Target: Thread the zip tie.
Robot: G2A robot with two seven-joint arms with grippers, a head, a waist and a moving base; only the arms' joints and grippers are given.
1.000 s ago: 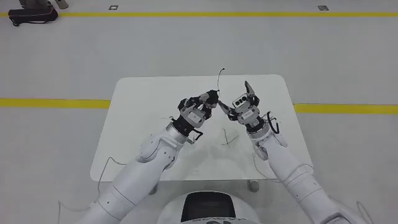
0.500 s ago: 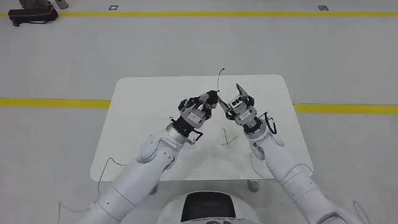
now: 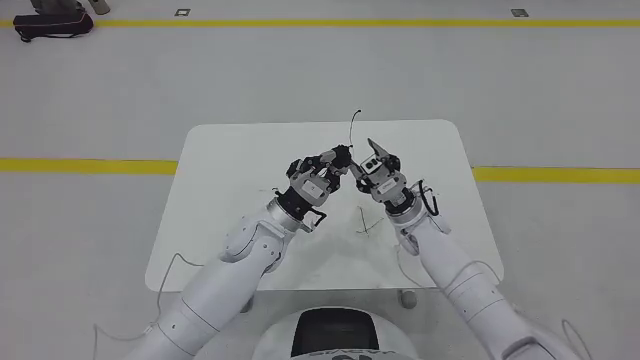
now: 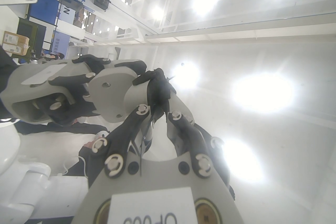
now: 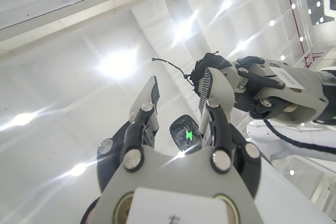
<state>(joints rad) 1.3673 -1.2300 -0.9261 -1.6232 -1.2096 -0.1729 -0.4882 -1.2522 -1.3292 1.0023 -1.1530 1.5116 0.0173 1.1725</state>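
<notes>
A thin black zip tie (image 3: 354,125) stands up from my left gripper (image 3: 343,154), which is shut on its lower part above the middle of the white table (image 3: 225,200). The tie's free end curls up and away. In the left wrist view the closed fingertips (image 4: 160,93) pinch the tie (image 4: 143,143). My right gripper (image 3: 362,156) is open right beside the left one, one finger nearly touching it. In the right wrist view its open fingers (image 5: 153,93) flank the zip tie (image 5: 170,65), which sticks out of the left gripper (image 5: 203,67).
A few loose black zip ties (image 3: 366,223) lie on the table just in front of the grippers, between my forearms. The left half and the far edge of the table are bare.
My right gripper has moved left, closing the gap to the left gripper and the tie. The left gripper has held still with the tie.
</notes>
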